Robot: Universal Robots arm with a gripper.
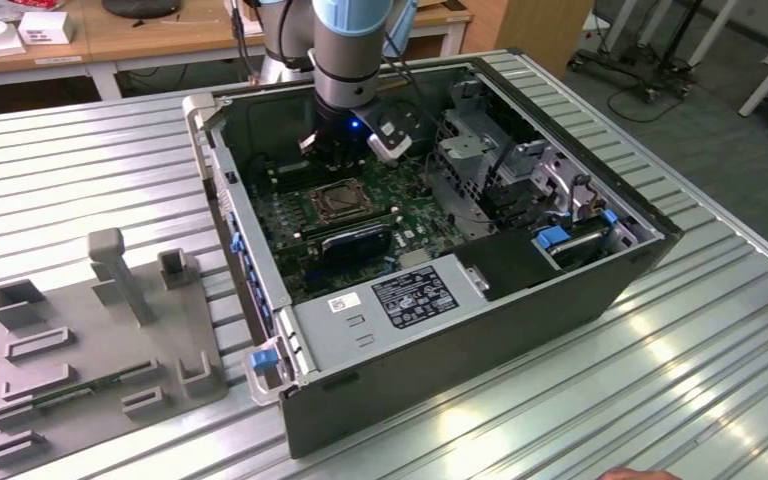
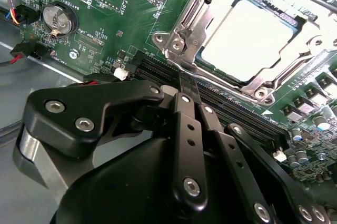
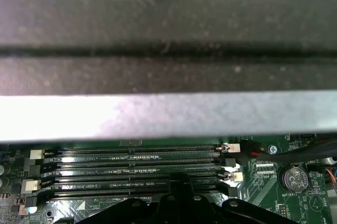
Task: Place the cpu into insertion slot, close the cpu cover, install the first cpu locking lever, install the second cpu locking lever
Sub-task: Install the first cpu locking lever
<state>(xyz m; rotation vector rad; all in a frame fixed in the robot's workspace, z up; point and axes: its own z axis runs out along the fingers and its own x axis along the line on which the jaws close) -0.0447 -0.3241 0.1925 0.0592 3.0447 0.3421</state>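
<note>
The cpu (image 2: 247, 37), a pale square chip, lies flat in the insertion slot (image 1: 336, 202) on the green motherboard inside the open computer case (image 1: 598, 290). The silvery cpu cover (image 2: 196, 13) lies down around the chip as a frame. My gripper (image 2: 184, 81) hangs just beside the socket's corner, its black fingers (image 2: 187, 124) pressed together and shut with nothing between them. The tips point at the black memory slots beside the socket; whether they touch them I cannot tell. In the exterior view the gripper (image 1: 344, 160) sits low in the case, just behind the socket.
Long black memory slots (image 3: 131, 168) run directly under the fingers. A coin battery (image 2: 57, 18) lies on the board nearby. The grey power supply (image 1: 398, 300) fills the case's near end, a metal drive cage (image 1: 491, 150) its right. A grey fixture plate (image 1: 91, 350) lies on the slatted table.
</note>
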